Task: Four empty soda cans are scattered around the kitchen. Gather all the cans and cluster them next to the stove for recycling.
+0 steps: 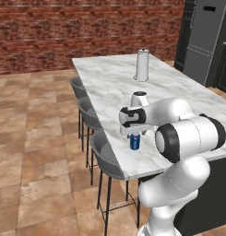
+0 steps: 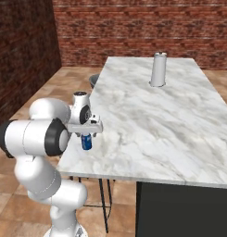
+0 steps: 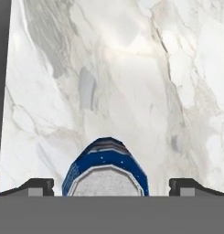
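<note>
Item 1, stools (image 1: 99, 152): grey seats on dark legs, ranged along the left edge of the island in the left base view. Not part of my job.

Item 2, tabletop (image 1: 114, 87): white marble island, long and mostly bare around the work area.

Item 3, blue soda can (image 1: 134, 141): upright on the tabletop near its front left corner, silver top up. In the hand view it sits between the two fingertips (image 3: 38, 186), with marble visible on both sides of it, so nothing is touching it yet.

Item 4, hand (image 1: 134, 136): poised directly over the blue soda can, pointing down. I read it as spread wide, wider than the can, and holding nothing.

Item 5, paper-towel roll (image 1: 142, 65): tall, white, standing well apart from the can toward the far end of the tabletop. To be left alone.

Item 6, tall grey appliance (image 1: 204, 37): at the far right, beyond the island.

Status, as I judge it: early. This one can is located and lined up for a grasp but not lifted. The stove and the other three cans are outside these views, so I cannot count any as delivered. Remaining: close on this can, carry it to the stove, then account for the rest.
</note>
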